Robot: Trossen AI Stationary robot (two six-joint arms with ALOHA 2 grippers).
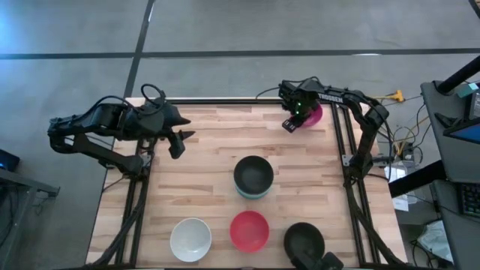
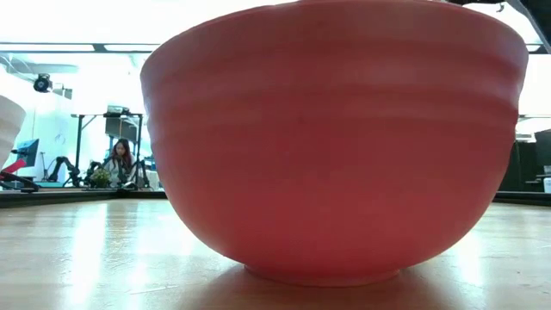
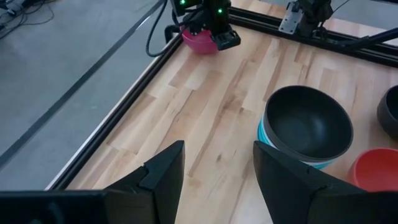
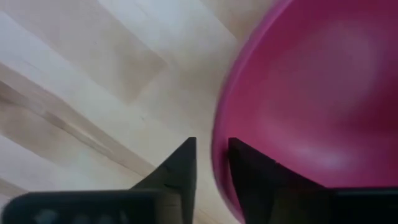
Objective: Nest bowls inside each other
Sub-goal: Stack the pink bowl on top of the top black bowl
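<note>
The right gripper point(image 4: 211, 163) is at the far right corner of the table point(image 1: 210, 157), its jaws pinching the rim of the magenta bowl point(image 4: 311, 93), one jaw outside the wall and one inside. The left gripper point(image 3: 217, 174) hangs released, its jaws spread over bare wood, with a black bowl point(image 3: 308, 121) nested in a teal bowl point(image 3: 267, 140) ahead of them.

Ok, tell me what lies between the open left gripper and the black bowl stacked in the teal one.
Nothing: only bare wooden tabletop separates the left gripper from the round black bowl nested in the teal bowl, as the high and left wrist views show.
</note>
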